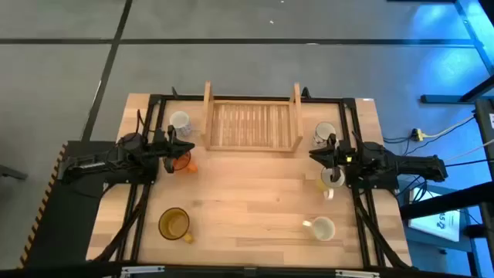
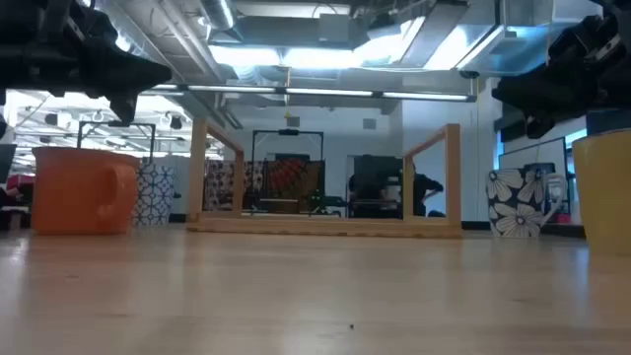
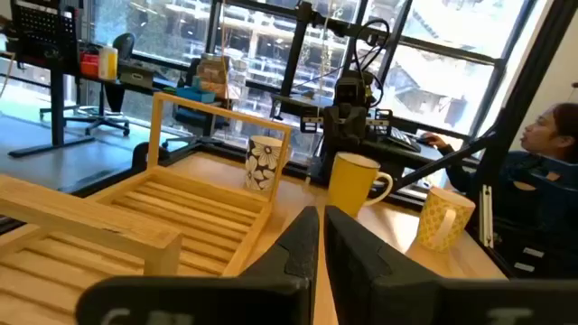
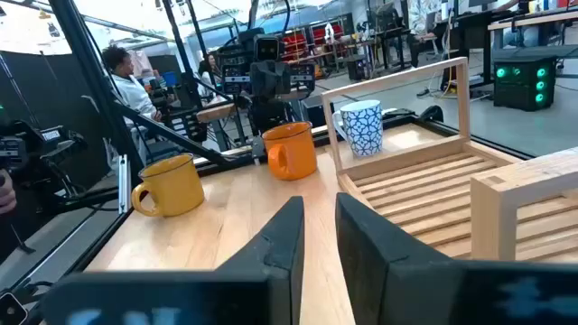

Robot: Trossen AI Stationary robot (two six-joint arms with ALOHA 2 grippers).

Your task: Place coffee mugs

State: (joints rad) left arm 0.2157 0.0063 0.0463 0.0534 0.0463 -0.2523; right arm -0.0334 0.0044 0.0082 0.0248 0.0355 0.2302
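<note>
Several coffee mugs stand on their bases on the table, around a wooden slatted tray (image 1: pixel 251 123). On the left are a blue-patterned white mug (image 1: pixel 180 121), an orange mug (image 1: pixel 181 161) and an amber-yellow mug (image 1: pixel 174 224). On the right are a floral white mug (image 1: pixel 325 133), a yellow mug (image 1: pixel 332 179) and a pale mug (image 1: pixel 320 228). My left gripper (image 3: pixel 321 239) is shut on nothing and hovers over the orange mug (image 2: pixel 84 187). My right gripper (image 4: pixel 318 235) hangs above the yellow mug (image 2: pixel 606 187), its fingers a little apart with nothing between them.
The tray (image 2: pixel 325 222) has upright posts at its two ends. Dark frame rails run along the table's left and right sides under the arms. Bare wood lies in the table's middle, between the mugs. People sit beyond the table's sides (image 3: pixel 542 135) (image 4: pixel 122 68).
</note>
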